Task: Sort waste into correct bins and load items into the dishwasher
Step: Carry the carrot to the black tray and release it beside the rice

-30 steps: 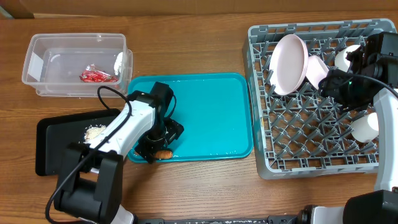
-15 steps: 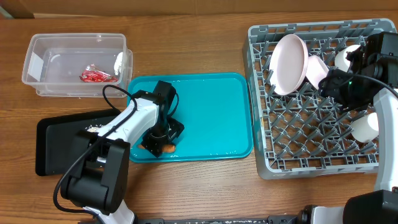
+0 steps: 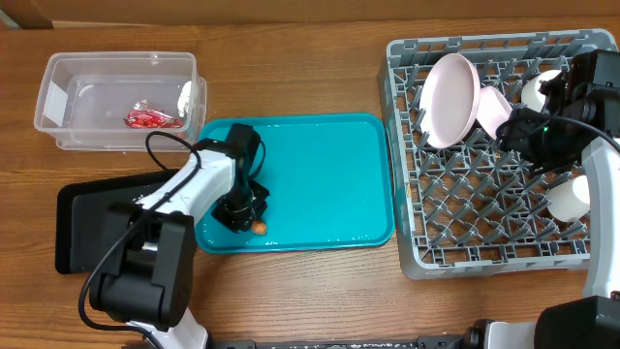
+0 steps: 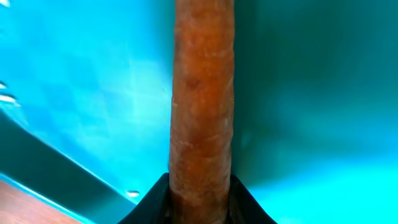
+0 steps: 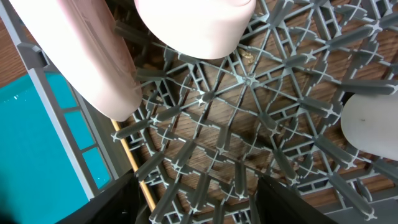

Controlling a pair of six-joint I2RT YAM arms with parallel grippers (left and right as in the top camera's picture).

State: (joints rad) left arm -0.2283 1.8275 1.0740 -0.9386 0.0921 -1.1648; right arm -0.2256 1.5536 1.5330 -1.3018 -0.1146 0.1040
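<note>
My left gripper is shut on the orange carrot stick at the front left corner of the teal tray; an orange end shows beside the fingers. The clear tub at the back left holds a red wrapper and a white tissue. The black tray lies under my left arm. In the grey dish rack stand a pinkish plate, a bowl and two cups. My right gripper hangs open over the rack's lattice.
A thin wooden chopstick lies under the rack's left side in the right wrist view. The teal tray fills the table's middle between the black tray and the rack. The left arm's cable loops toward the tub.
My left gripper has closed on the carrot stick and shifted slightly left on the teal tray. The right arm has not moved.
</note>
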